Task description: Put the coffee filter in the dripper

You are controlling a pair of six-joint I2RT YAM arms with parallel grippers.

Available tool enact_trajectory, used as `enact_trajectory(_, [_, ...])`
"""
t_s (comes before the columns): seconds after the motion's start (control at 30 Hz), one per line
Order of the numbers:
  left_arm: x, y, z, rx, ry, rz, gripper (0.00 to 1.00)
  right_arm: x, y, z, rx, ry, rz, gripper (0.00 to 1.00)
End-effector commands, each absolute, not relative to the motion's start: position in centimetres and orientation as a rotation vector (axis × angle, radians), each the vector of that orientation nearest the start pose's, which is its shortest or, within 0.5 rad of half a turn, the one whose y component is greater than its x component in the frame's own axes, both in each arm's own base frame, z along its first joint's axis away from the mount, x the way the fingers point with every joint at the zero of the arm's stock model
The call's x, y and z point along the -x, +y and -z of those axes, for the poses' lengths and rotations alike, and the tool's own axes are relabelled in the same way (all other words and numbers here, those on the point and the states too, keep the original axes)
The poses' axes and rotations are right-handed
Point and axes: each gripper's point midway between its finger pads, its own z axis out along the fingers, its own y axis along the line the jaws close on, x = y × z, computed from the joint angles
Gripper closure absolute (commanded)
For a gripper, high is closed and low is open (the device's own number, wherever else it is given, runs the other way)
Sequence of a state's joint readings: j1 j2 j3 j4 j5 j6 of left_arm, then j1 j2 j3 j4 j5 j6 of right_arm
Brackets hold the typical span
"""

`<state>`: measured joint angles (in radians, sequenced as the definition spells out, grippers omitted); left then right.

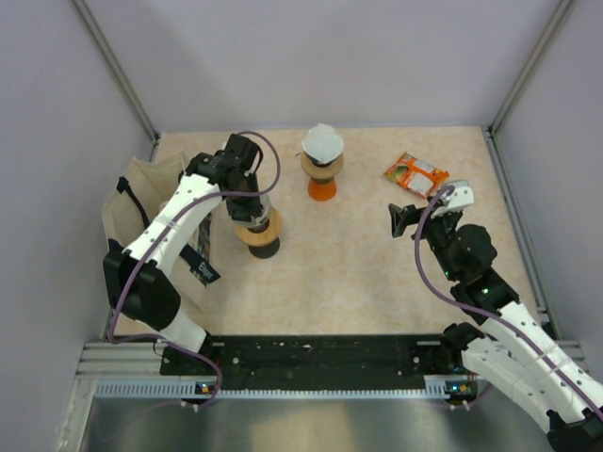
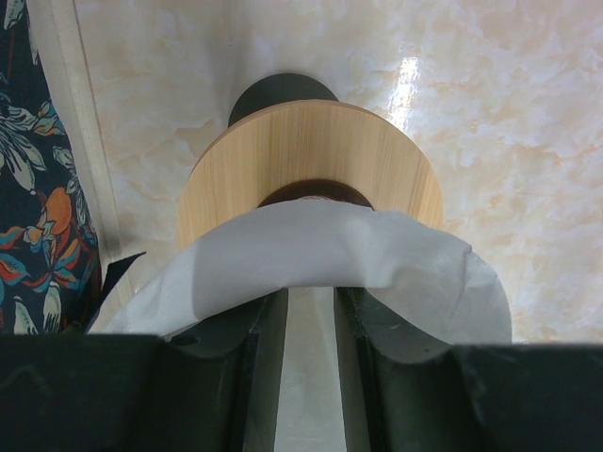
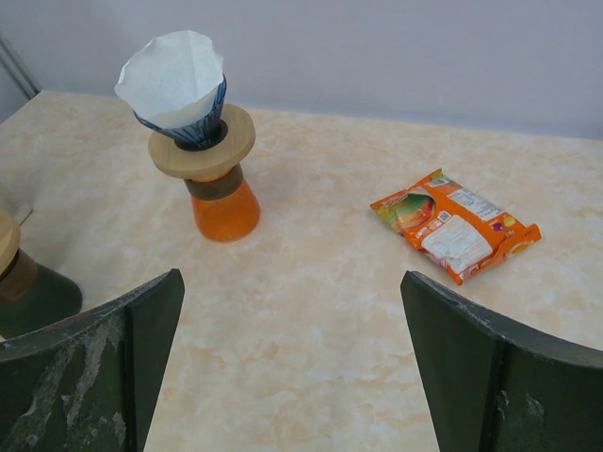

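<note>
My left gripper (image 1: 251,200) hovers just above a dripper with a round wooden collar (image 1: 259,229) on a dark base. In the left wrist view its fingers (image 2: 254,339) are drawn close together on a white coffee filter (image 2: 311,254). The paper drapes across the fingertips and hangs over the near edge of the wooden collar (image 2: 311,151). Off to the right, my right gripper (image 1: 429,205) stands wide open and holds nothing; in its wrist view the gripper (image 3: 292,282) frames bare tabletop.
A second dripper on an orange carafe (image 1: 322,186) stands at the back centre with a white filter (image 3: 174,80) seated in it. An orange snack packet (image 1: 415,173) lies at the back right. A cloth bag (image 1: 141,202) with floral lining sits at the left edge.
</note>
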<state>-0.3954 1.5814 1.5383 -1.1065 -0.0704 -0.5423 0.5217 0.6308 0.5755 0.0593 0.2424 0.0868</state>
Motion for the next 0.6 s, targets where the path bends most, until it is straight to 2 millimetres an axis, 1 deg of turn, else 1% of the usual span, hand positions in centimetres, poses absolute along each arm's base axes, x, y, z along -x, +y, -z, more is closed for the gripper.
enact_trajectory(0.0, [-31.6,-14.1,-18.5,0.199,2.694,0.175,0.68,-28.1,11.4,-28.0,0.143,1.545,-0.274,0.01])
enact_trajectory(0.17, [-31.6,-14.5,-19.4,0.187,2.675,0.207,0.66,-28.1,11.4,-28.1,0.143,1.544,-0.276,0.01])
enact_trajectory(0.3, [-31.5,-14.5,-20.5,0.183,2.643,0.218,0.64,-28.1,11.5,-28.0,0.145,1.545,-0.277,0.01])
enact_trajectory(0.4, [-31.3,-14.3,-21.0,0.186,2.628,0.213,0.62,-28.1,11.5,-28.1,0.144,1.544,-0.278,0.01])
enact_trajectory(0.57, [-31.2,-14.2,-21.6,0.187,2.614,0.224,0.56,-28.1,11.5,-28.0,0.148,1.545,-0.278,0.01])
